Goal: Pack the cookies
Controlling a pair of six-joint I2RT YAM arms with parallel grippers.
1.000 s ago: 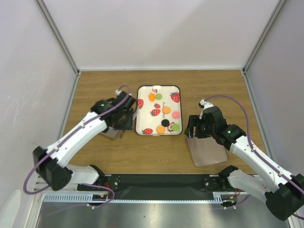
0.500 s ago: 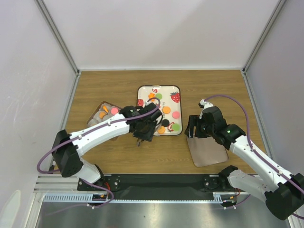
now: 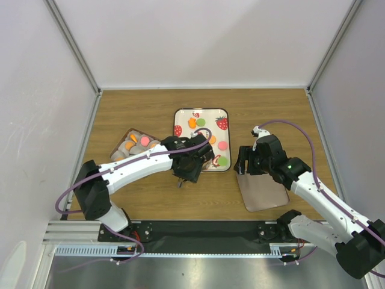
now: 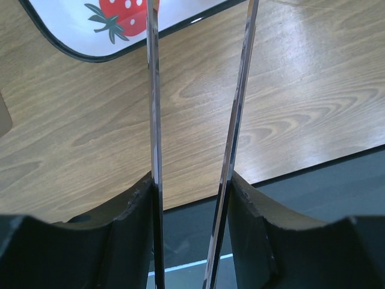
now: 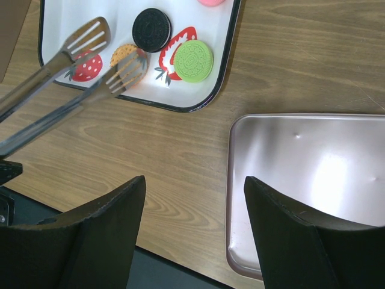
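Cookies lie on a white strawberry-print tray [image 3: 180, 139]: orange [image 3: 210, 139], pink [image 3: 223, 145], green [image 3: 223, 161], and a black one [image 5: 151, 29]. My left gripper [image 3: 189, 165] is shut on metal tongs [image 4: 153, 108] at the tray's near left corner. The tongs' slotted tips [image 5: 90, 37] stand apart around an orange cookie [image 5: 123, 53]; I cannot tell whether they touch it. A brown box [image 3: 135, 144] to the left holds several cookies. My right gripper [image 5: 194, 180] is open and empty, beside the tray's right edge.
A pinkish-grey metal tray [image 3: 261, 189] lies flat on the wood under and in front of the right gripper, and shows in the right wrist view [image 5: 313, 180]. A black strip runs along the table's near edge [image 4: 337, 180]. White walls enclose the table.
My left arm has swung right with the tongs, from over the brown box to the tray's near left corner, uncovering the box. The right arm has not moved.
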